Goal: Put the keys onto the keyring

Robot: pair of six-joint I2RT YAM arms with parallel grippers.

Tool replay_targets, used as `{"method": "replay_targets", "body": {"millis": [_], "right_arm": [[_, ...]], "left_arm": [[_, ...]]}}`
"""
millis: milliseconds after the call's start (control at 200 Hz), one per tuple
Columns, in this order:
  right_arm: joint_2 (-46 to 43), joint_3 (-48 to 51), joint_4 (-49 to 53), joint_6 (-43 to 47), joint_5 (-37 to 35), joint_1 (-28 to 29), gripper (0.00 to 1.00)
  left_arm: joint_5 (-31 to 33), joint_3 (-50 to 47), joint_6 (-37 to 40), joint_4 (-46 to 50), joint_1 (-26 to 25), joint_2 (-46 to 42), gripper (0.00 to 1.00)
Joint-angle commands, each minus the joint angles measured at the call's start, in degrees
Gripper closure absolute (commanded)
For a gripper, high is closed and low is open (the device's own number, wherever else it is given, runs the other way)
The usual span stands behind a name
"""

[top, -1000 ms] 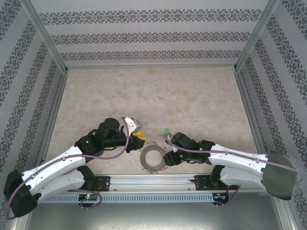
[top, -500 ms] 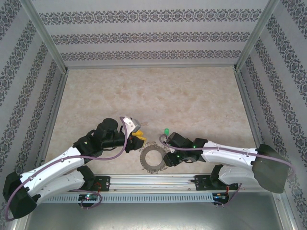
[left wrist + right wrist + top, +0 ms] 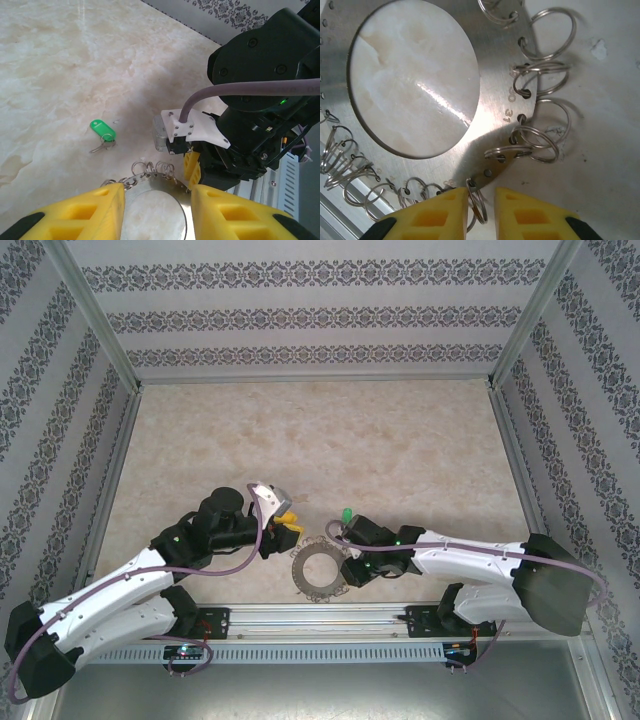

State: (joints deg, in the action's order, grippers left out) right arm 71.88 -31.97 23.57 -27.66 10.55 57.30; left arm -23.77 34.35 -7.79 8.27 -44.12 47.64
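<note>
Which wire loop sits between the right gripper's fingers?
The loop at the keyring's bottom edge, between the yellow fingers; the others lie outside them.

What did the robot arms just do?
The right gripper edged left toward the keyring and narrowed around one wire loop on its edge, which it has not clamped yet. The keyring, the green key and the open left gripper stayed put.

Tabletop [image 3: 330, 430]: beige marble-look, glossy, soft glare patches. Walls [image 3: 320, 315]: white w/ grey damask stripe bands, 3 sides. Alu frame posts [image 3: 95, 315] at back corners. Near edge: slotted metal rail [image 3: 320, 618]; grey sheet-metal strip [image 3: 320, 690] below.
</note>
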Motion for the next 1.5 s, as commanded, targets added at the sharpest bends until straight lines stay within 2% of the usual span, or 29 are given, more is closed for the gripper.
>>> {"method": "replay_targets", "body": {"millis": [0, 280, 455, 664, 814, 934, 1074, 1199, 1364, 1499], "right_arm": [[0.71, -1.35, 0.51, 1.11, 1.13, 0.89, 0.8], [1.86, -1.61, 0.64, 0.6, 1.98, 1.41, 0.79], [2.02, -1.87, 1.18, 0.41, 0.64, 1.59, 0.83], [1.65, -2.13, 1.67, 0.51, 0.09, 1.94, 1.0], [-3.11, -2.79, 2.35, 3.56, -1.56, 3.09, 1.0], [-11.25, -3.36, 0.89, 8.87, -2.76, 4.26, 1.0], [-20.61, -3.58, -4.32, 16.34, -2.06, 4.58, 1.0], [-24.32, -3.63, -12.08, 22.58, 0.52, 4.48, 1.0], [-23.19, -2.88, -27.11, 26.99, 5.43, 4.21, 1.0], [-20.53, -2.05, -38.95, 27.99, 8.09, 4.14, 1.0]], "left_arm": [[0.47, -0.43, 0.23, -1.3, 0.88, -0.92, 0.6], [0.75, -0.27, 0.32, -0.93, 0.88, -1.61, 0.6], [1.21, -0.47, 0.28, -0.91, 0.88, -2.41, 0.6], [1.88, -0.26, 0.5, -0.52, 0.85, -3.16, 0.6], [2.06, 0.34, 0.74, 0.47, 0.88, -3.95, 0.6], [2.34, 1.0, 1.5, 1.36, 0.88, -5.0, 0.6], [2.42, 1.77, 2.49, 2.47, 0.88, -7.02, 0.61], [2.04, 2.54, 3.28, 3.49, 0.87, -8.56, 0.62], [1.54, 3.79, 4.4, 4.66, 0.88, -10.13, 0.66], [-1.34, 2.77, 4.71, 2.44, 0.88, -12.01, 0.68]]}}
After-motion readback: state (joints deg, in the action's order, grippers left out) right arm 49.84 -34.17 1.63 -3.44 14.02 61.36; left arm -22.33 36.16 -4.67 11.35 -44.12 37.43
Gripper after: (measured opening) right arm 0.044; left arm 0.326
